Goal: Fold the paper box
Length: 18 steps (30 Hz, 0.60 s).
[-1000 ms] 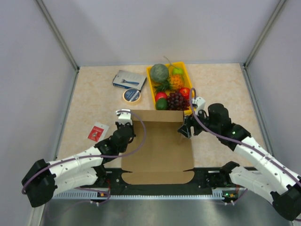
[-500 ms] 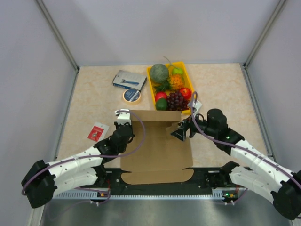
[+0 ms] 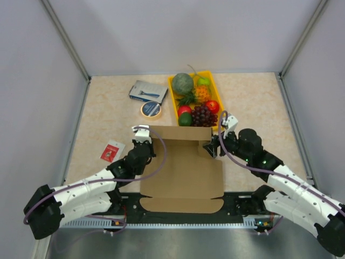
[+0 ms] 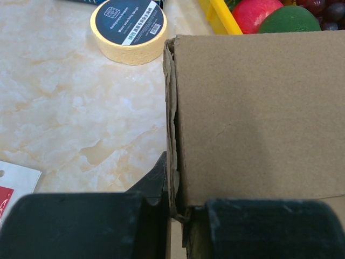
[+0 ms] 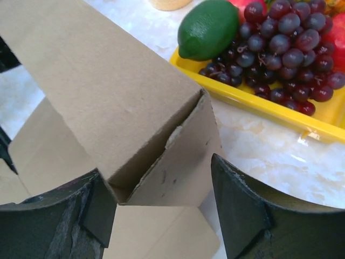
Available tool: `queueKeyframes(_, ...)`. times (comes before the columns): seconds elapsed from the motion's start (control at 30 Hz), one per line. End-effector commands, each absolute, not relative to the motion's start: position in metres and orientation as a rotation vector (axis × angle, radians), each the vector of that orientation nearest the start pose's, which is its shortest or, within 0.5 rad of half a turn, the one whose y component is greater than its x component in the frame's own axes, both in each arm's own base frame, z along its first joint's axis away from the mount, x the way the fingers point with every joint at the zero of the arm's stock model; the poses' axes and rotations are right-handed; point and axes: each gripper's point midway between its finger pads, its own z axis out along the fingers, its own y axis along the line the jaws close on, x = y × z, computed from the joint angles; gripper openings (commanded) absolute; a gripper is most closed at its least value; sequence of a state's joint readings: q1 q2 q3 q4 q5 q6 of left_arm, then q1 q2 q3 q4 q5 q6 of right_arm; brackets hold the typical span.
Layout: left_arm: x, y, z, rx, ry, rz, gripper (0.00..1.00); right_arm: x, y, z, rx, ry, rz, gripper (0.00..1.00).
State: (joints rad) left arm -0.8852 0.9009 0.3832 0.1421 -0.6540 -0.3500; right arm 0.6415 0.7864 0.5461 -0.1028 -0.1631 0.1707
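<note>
The box [image 3: 183, 172] lies as a mostly flat sheet at the middle of the table's [image 3: 253, 102] near edge. Its near tabbed flap hangs over that edge, above the arm bases. Its far wall stands up, just short of the tray [image 3: 173, 100].

At the far-left corner of the box [image 4: 253, 108], the left gripper [image 4: 175, 208] is clamped on the cardboard. The left wrist view shows the doubled edge pinched between its fingers, with the tape [image 4: 128, 24] lying beyond on the table.

At the far-right corner, the right gripper [image 5: 161, 210] has its jaws apart and straddles the corner of the box [image 5: 108, 97], where the raised far wall meets a short side panel. One finger is on each side. I cannot tell whether either pad is pressing the card.

The step in hand looks like forming the far corners. The back wall is up and the right side panel is turned in, but the long side and near flaps are flat, so the task seems early to midway.

The next move probably calls for the right gripper [image 3: 211, 147] to close on its corner and crease it square. Meanwhile the left gripper [image 3: 142, 141] would anchor the opposite corner so the sheet does not slide toward the tray. After that, the side walls need raising.
</note>
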Motion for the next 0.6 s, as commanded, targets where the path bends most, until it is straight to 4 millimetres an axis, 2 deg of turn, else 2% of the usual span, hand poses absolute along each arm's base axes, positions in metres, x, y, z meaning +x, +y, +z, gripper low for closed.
queueKeyframes(0.0, 0.258, -0.181, 0.15, 0.073, 1.836, -0.317, 0.0, 0.235, 0.211, 0.191, -0.55, 1.773, 0.634, 0.65)
queueKeyframes(0.03, 0.258, -0.183, 0.152, 0.074, 1.834, -0.324, 0.0, 0.234, 0.214, 0.191, -0.553, 1.751, 0.629, 0.66)
queueKeyframes(0.1, 0.258, -0.184, 0.153, 0.066, 1.839, -0.336, 0.0, 0.245, 0.204, 0.187, -0.475, 1.761, 0.52, 0.68)
queueKeyframes(0.23, 0.259, -0.186, 0.153, 0.032, 1.845, -0.356, 0.0, 0.254, 0.198, 0.178, -0.374, 1.751, 0.364, 0.66)
queueKeyframes(0.3, 0.259, -0.186, 0.15, 0.015, 1.852, -0.354, 0.0, 0.257, 0.199, 0.176, -0.36, 1.733, 0.307, 0.59)
queueKeyframes(0.33, 0.26, -0.187, 0.152, 0.009, 1.852, -0.357, 0.0, 0.26, 0.196, 0.17, -0.34, 1.746, 0.237, 0.55)
queueKeyframes(0.37, 0.26, -0.188, 0.152, 0.008, 1.855, -0.36, 0.0, 0.263, 0.198, 0.173, -0.323, 1.727, 0.227, 0.51)
queueKeyframes(0.53, 0.26, -0.188, 0.153, 0.001, 1.88, -0.349, 0.0, 0.272, 0.187, 0.164, -0.253, 1.701, 0.08, 0.42)
queueKeyframes(0.57, 0.26, -0.188, 0.154, -0.002, 1.882, -0.35, 0.0, 0.274, 0.186, 0.164, -0.239, 1.696, 0.072, 0.37)
